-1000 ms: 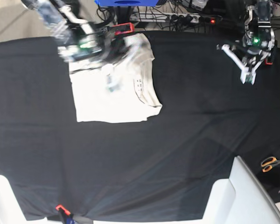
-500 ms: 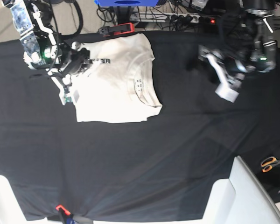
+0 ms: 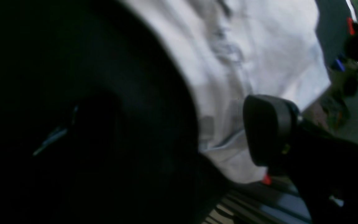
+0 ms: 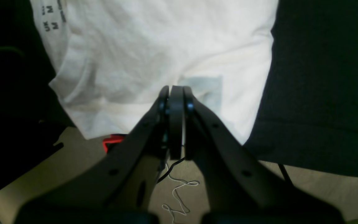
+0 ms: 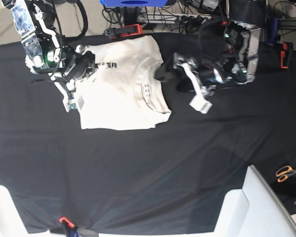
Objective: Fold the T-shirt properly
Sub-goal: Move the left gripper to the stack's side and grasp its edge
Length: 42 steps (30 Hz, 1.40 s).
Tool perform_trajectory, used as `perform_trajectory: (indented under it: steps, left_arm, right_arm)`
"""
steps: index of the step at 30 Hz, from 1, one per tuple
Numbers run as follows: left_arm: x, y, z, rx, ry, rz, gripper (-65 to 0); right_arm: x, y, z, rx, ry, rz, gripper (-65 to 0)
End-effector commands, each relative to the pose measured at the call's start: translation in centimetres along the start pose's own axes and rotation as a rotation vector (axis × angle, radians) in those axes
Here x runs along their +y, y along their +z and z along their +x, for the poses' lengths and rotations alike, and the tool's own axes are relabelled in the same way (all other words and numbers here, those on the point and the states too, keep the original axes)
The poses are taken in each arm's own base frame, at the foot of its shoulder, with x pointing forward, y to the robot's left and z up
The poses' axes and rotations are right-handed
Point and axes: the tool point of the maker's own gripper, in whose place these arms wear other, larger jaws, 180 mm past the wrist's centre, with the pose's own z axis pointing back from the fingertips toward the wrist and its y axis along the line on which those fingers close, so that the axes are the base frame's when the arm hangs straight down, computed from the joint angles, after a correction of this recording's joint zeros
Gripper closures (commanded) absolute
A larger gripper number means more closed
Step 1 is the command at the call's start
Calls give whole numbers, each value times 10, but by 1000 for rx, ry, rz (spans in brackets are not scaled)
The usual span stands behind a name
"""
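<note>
The cream T-shirt lies folded into a rough rectangle on the black table cloth, with small dark printing near its right side. My right gripper is shut, tips over the shirt's upper left part; in the right wrist view its closed fingers hover above the T-shirt with nothing between them. My left gripper stands open just beside the shirt's right edge. In the blurred left wrist view the T-shirt shows between its spread fingers.
A red clamp grips the cloth's far edge behind the shirt. Cables and a power strip lie beyond the table. Orange-handled scissors sit at the right edge, and a white panel stands at the bottom right.
My left arm has swung from the far right to the shirt's right edge and opened its jaws. My right arm drew back to the shirt's left part, then stayed still.
</note>
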Motion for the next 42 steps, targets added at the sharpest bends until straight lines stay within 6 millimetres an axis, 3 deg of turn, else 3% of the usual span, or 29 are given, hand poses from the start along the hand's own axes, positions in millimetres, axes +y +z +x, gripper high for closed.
perform_trajectory:
  steps: [1, 7, 15, 24, 28, 36, 39, 42]
  left_arm:
    - [-3, -5, -16, 72, -7, -5, -625]
    - [-22, -28, -23, 45, 52, -63, -625]
    - [-39, -61, -49, 108, 85, -132, -624]
    - [-55, -83, -54, 122, 99, -173, -609]
    - [-53, -86, -52, 101, 114, -170, -454]
    - [-56, -93, -50, 104, 132, -177, -25]
    - [-57, -94, -48, 101, 130, -178, 0]
    - [-55, -94, -45, 99, 124, -176, 0]
  right_arm:
    - [1, 3, 7, -24, 5, 5, 0]
    - [1, 3, 7, -24, 5, 5, 0]
    - [-2, 3, 6, -22, 2, -2, 0]
    - [-17, -16, -8, -14, -17, -43, 0]
    - [-19, -18, -12, -9, -22, -49, 0]
    - [-17, -13, -2, -42, -21, -42, 0]
    - [-10, -3, 15, -121, -15, -24, 0]
    - [-22, 6, 29, -165, -48, -43, 0]
